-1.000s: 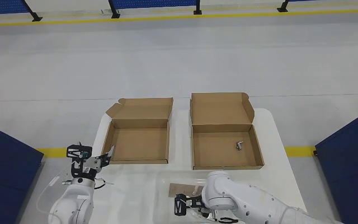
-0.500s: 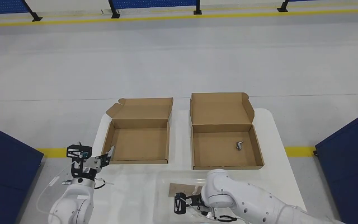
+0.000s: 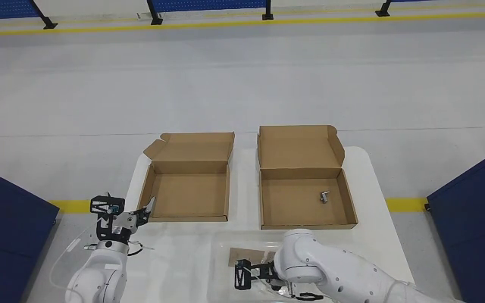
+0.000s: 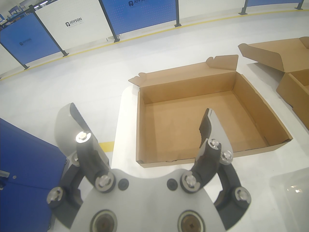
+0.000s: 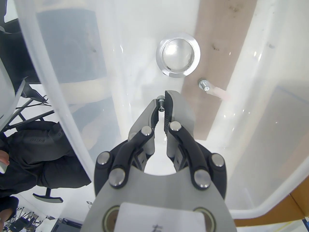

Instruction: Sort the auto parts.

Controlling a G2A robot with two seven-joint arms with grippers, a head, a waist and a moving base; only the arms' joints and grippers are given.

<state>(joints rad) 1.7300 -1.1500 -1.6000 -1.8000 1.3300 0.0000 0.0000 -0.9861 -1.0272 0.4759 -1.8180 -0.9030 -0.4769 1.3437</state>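
1. Small bolt (image 5: pixel 160 103) pinched between the tips of the right tool (image 5: pixel 162 100), closed down to the bolt's width, low inside the clear bin (image 5: pixel 48 73).
2. Just past the tips, on the bin floor: a metal ring (image 5: pixel 178 57) and a second bolt (image 5: pixel 204 84), near each other but apart, both yet to be sorted.
3. Since a second ago: right arm shifted only slightly over the bin, left arm unmoved. Judged as the very start of a lift, with the carry to a box next.
4. Seen from above, from the bin: right box (image 3: pixel 265 201) at 12 o'clock with one small metal part (image 3: pixel 324 196) inside, left box (image 3: pixel 189 218) at 10 o'clock, both on the tabletop (image 3: pixel 375 227).
5. Left tool (image 4: pixel 139 109) spread wide, holding nothing, off the left box's 8 o'clock corner.
6. Hard to tell: whether the bolt has left the bin floor. Shank visible between the pads. Bin barely traceable from above, partly covered by the right arm.
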